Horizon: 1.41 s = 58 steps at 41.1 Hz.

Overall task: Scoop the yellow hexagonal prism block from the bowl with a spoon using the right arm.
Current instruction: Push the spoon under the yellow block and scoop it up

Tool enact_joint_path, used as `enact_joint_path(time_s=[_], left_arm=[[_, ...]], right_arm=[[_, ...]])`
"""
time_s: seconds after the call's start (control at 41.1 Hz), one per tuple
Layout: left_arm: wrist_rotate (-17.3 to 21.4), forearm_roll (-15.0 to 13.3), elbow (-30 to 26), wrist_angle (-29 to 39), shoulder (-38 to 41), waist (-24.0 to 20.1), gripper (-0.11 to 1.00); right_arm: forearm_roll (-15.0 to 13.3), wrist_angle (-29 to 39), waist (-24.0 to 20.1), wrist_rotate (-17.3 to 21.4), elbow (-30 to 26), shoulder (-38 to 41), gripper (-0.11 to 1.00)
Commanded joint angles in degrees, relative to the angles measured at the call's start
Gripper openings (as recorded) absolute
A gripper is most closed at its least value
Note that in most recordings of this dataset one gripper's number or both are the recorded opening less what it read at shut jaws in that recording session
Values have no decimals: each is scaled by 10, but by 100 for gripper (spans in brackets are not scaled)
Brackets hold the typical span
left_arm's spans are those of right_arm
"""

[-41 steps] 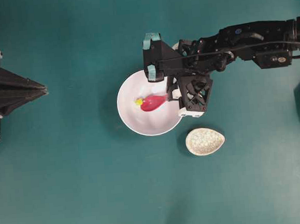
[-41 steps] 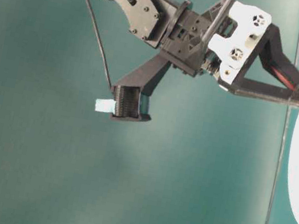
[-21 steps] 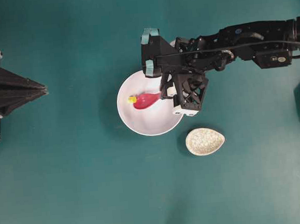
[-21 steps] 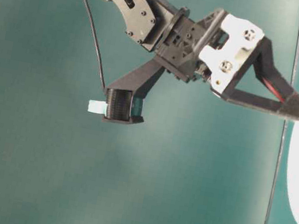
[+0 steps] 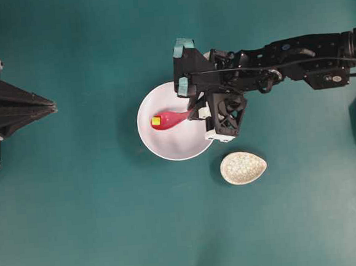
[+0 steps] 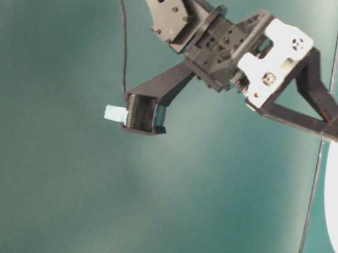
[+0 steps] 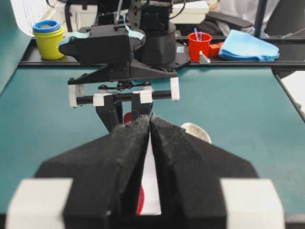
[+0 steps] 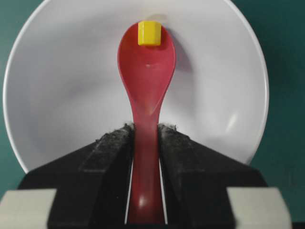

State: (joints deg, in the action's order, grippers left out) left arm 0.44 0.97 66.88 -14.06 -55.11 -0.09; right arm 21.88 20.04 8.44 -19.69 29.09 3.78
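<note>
Right pincer [image 8: 143, 143] clamped on spoon [image 8: 145, 71] handle, scoop reaching into bowl [image 8: 57, 86] so far lip can carry yellow hexagonal prism block [image 8: 149, 33].
Block sits on scoop's far tip, over bowl interior (barely aboard, judged prone to slip).
Bowl otherwise holds only spoon's scoop.
Speckled dish [image 5: 243, 168] beside bowl on surface [image 5: 99, 225], apparently empty.
Left pincer [image 7: 150, 138] pressed together, well away from bowl.

bowl [image 5: 167, 149]: 1 | spoon [image 5: 167, 118]: 1 | yellow block [image 5: 156, 120]: 1 | speckled dish [image 5: 243, 168]: 1
</note>
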Motion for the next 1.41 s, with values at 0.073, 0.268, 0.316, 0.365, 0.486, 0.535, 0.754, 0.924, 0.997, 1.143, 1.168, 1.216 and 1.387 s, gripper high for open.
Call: enact_joint_path(time_s=[0.073, 0.268, 0.316, 0.365, 0.486, 0.535, 0.754, 0.924, 0.997, 1.143, 1.168, 1.216, 1.387], left_arm=[[0, 1, -14, -4, 5, -1, 11], [0, 1, -14, -3, 5, -1, 11], [0, 1, -14, -3, 5, -1, 11], [0, 1, -13, -3, 5, -1, 11], [0, 2, -14, -3, 6, -1, 11], [0, 1, -14, -4, 6, -1, 11], [0, 1, -14, -3, 6, -1, 11], [-1, 1, -14, -3, 7, -1, 11], [-1, 1, -14, -3, 7, -1, 11], [-1, 1, -14, -3, 7, -1, 11], [-1, 1, -14, -3, 7, -1, 11], [-1, 2, -14, -3, 7, -1, 11], [-2, 1, -14, -4, 7, -1, 11]], right_arm=[[8, -37, -7, 4, 17, -32, 25], [12, -74, -17, 7, 49, -49, 25], [14, -83, -18, 8, 55, -54, 25], [16, -91, -21, 9, 63, -58, 25], [19, -105, -24, 10, 75, -67, 25], [20, -109, -25, 10, 78, -69, 25], [25, -132, -31, 10, 95, -80, 25], [28, -154, -37, 11, 112, -90, 25], [30, -167, -41, 11, 119, -94, 25], [33, -197, -51, 11, 137, -102, 25], [33, -201, -52, 11, 140, -104, 25], [33, -213, -55, 11, 147, -105, 25], [39, -249, -62, 11, 168, -115, 25]])
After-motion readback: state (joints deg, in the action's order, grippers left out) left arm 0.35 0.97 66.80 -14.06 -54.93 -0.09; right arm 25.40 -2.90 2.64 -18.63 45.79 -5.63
